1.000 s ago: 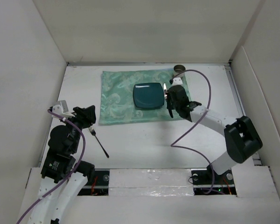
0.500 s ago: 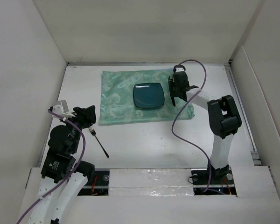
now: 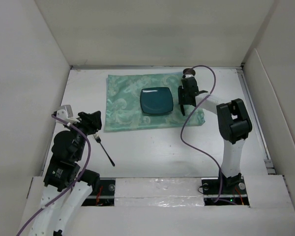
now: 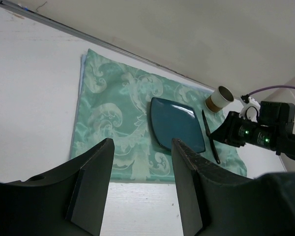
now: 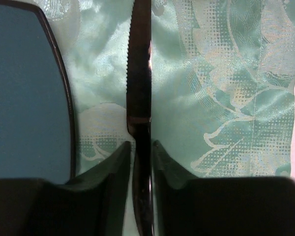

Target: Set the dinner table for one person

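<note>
The dinner table (image 3: 152, 147) is a large matte-white top. A mint-green mat (image 3: 125, 101) lies on it and carries a dark teal square plate (image 3: 157, 101). My right gripper (image 3: 186, 94) is just right of the plate, low over the mat. It is opening around the handle of a dark knife (image 5: 140, 73) that lies flat along the plate's right edge, serrated side toward the plate. The knife also shows in the left wrist view (image 4: 210, 135). My left gripper (image 3: 92, 122) is open and empty above bare table. A fork (image 3: 103, 148) lies on the table just in front of it.
A small brown cup (image 3: 189, 73) stands at the mat's far right corner, right behind my right gripper; it also shows in the left wrist view (image 4: 219, 98). White walls enclose the table on the left, far and right sides. A purple cable loops over the right arm.
My right arm has folded back and its gripper has moved with the knife toward the far side of the mat, near the cup. My left arm has barely moved.
</note>
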Tool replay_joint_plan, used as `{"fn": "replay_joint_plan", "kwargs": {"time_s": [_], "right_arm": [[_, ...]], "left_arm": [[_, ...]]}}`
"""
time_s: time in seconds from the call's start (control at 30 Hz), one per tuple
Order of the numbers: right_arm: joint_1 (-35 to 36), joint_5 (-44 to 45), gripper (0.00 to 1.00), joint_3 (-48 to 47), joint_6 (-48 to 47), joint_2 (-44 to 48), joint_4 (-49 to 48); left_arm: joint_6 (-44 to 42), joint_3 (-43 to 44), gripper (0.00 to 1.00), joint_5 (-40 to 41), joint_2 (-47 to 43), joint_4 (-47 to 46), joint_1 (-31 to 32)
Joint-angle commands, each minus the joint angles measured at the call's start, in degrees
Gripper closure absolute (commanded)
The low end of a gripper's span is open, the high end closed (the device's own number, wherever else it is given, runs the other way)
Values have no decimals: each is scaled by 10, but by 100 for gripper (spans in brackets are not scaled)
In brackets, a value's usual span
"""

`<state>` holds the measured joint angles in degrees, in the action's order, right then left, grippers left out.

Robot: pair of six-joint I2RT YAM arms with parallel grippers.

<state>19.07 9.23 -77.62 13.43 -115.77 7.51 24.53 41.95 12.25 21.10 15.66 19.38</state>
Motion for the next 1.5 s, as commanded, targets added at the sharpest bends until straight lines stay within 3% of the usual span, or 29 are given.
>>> {"fn": "replay_joint_plan", "kwargs": {"time_s": [0.0,0.13,0.27,0.4,0.43,0.5,0.53,0.57,0.7,0.73,0.77,0.93,1.07,1.23,1.3,1.47], "right_arm": [[-6,-6,65,-10,3,33,-21],[-6,-18,55,7,-1,91,-30],[1,-41,52,47,-2,170,-50],[49,-71,93,151,-8,281,-143],[80,-75,98,194,-6,318,-153],[114,-64,100,236,-2,353,-177],[131,-60,100,275,2,370,-182],[160,-57,100,293,4,401,-183],[208,-61,96,357,6,482,-172],[219,-69,94,373,-9,508,-159],[219,-69,94,378,-10,522,-159],[219,-40,93,417,-21,599,-131],[207,-41,91,436,-16,663,-135],[187,-60,90,448,-7,717,-127],[181,-69,90,450,-5,726,-126],[169,-82,89,448,-4,747,-110]], "left_arm": [[-6,-3,54,6,7,-24,-3],[-4,0,56,24,29,-15,-3],[-5,7,60,38,73,3,-3],[-4,9,67,47,117,12,-3],[-2,11,71,49,124,16,-3],[9,17,79,53,149,32,-3],[13,26,90,55,159,39,-3],[18,33,94,59,170,50,-3],[85,57,100,82,241,154,3],[159,59,89,91,256,178,22],[160,59,89,82,264,178,22],[202,53,66,18,330,237,-23],[245,1,66,-56,357,239,-76],[282,-37,55,-50,342,247,-76],[292,-21,51,-36,374,276,-76],[302,-10,50,4,413,279,-76]]}}
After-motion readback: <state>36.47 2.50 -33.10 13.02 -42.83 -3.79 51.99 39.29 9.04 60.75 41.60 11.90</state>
